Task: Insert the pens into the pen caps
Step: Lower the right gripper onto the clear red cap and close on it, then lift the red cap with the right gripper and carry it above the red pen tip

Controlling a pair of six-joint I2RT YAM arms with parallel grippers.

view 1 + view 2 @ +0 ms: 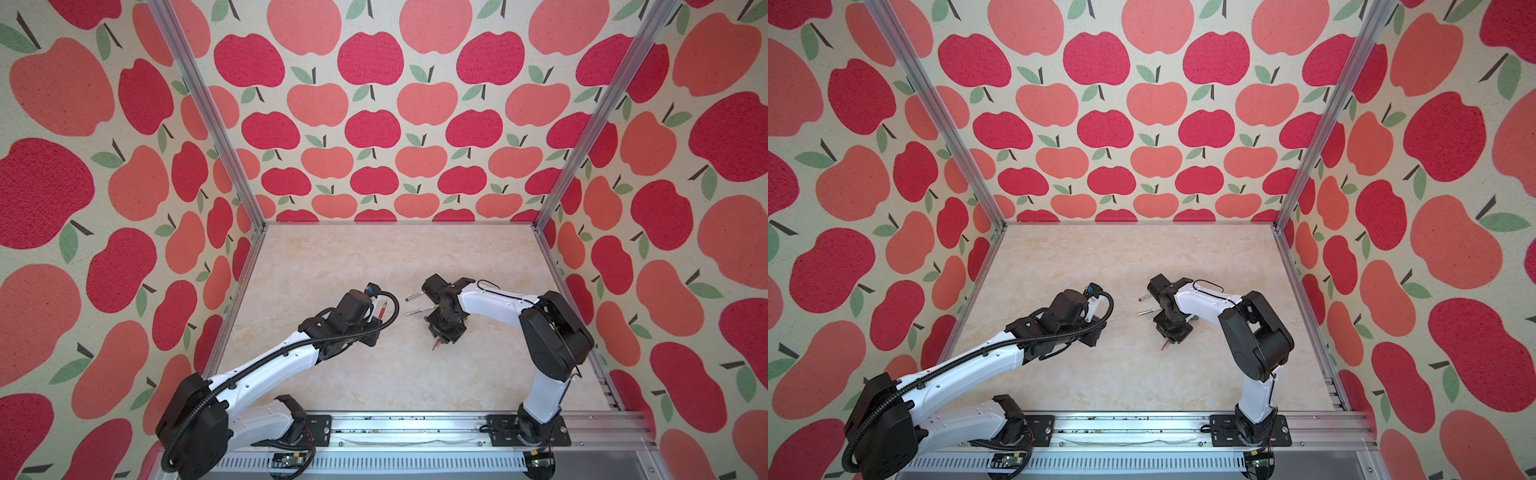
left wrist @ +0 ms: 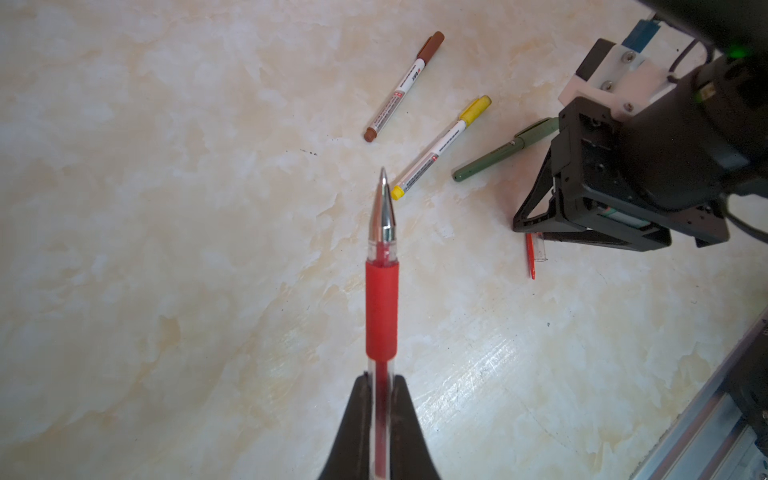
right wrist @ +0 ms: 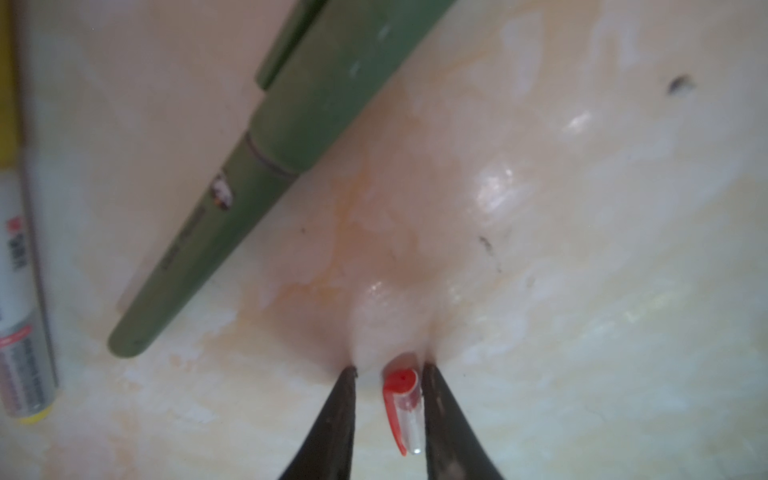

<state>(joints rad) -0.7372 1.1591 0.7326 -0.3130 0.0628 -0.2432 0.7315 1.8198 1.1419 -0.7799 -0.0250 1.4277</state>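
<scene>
**Red pen in the left jaws, its cap on the desk between the right jaws**

Only the left wrist view shows the grasp. The left jaws are clenched on the clear barrel of the red pen (image 2: 381, 307), whose metal tip points out over the desk (image 2: 166, 249). In a top view that pen is only a red sliver beside the wrist of the left arm (image 1: 274, 361).

The right wrist view is close and blurred. It shows the right jaws released, with their tips down at the desk and the red cap (image 3: 405, 407) lying flat between them (it sits against one jaw and leaves a gap to the other, so nothing is gripped). In both top views the right arm (image 1: 494, 301) covers the cap except for its red clip.

The brown pen (image 2: 405, 85), yellow pen (image 2: 440, 147) and green pen (image 2: 498, 153) lie near each other on the desk, each capped in its own colour. In the left wrist view the right arm hides the green pen's capped end, while the right wrist view shows the seam where cap meets barrel. From above, only the ends of the brown and yellow pens stick out past the right arm.

The desk is cream, marbled and glossy, with a few dark specks. The walls (image 1: 374, 124) on three sides are covered in apple-print cloth. Aluminium posts (image 1: 598, 112) stand at the back corners, and a rail (image 1: 415, 430) along the front carries both arm bases.
</scene>
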